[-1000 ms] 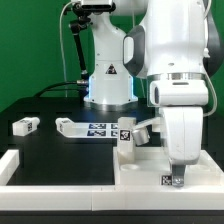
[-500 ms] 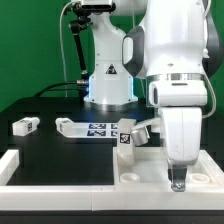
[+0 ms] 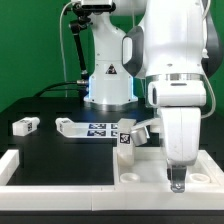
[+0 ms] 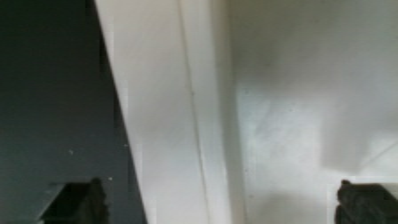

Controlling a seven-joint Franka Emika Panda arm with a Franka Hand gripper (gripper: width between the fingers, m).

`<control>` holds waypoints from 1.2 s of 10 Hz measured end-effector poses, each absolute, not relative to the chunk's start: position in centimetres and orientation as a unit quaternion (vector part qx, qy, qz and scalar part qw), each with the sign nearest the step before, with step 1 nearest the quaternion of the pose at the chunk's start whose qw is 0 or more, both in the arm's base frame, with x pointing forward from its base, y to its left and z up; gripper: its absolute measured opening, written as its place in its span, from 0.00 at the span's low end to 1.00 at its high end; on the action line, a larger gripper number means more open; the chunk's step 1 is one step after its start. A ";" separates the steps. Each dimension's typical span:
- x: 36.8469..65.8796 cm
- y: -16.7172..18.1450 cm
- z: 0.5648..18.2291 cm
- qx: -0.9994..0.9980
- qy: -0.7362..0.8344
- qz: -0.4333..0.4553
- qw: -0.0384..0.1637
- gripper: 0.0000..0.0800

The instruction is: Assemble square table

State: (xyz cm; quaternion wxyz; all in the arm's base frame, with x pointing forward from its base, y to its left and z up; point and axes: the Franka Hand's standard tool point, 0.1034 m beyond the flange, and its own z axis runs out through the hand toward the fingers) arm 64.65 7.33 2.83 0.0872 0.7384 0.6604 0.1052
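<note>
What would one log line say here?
gripper: open | low over square table top | holding: nothing | loose leg: exterior view's left

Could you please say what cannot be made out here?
Exterior view: the white plastic square table top, partly behind the gripper, cut by the frame edge.
Exterior view: tag on the short white leg block, too small to read.
Wrist view: blurred; fingertips cut off.

Tally — 1 sq. table top (image 3: 146,160), 3 leg blocks (image 3: 24,126) (image 3: 68,126) (image 3: 138,131) visible, 1 marker board (image 3: 100,129), 1 robot arm (image 3: 175,60).

Exterior view faces arm (image 3: 175,90); wrist view, seemingly, hugs square top (image 4: 267,110).
</note>
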 end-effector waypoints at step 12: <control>63.8 0.8 12.5 0.890 0.433 0.112 0.082 0.81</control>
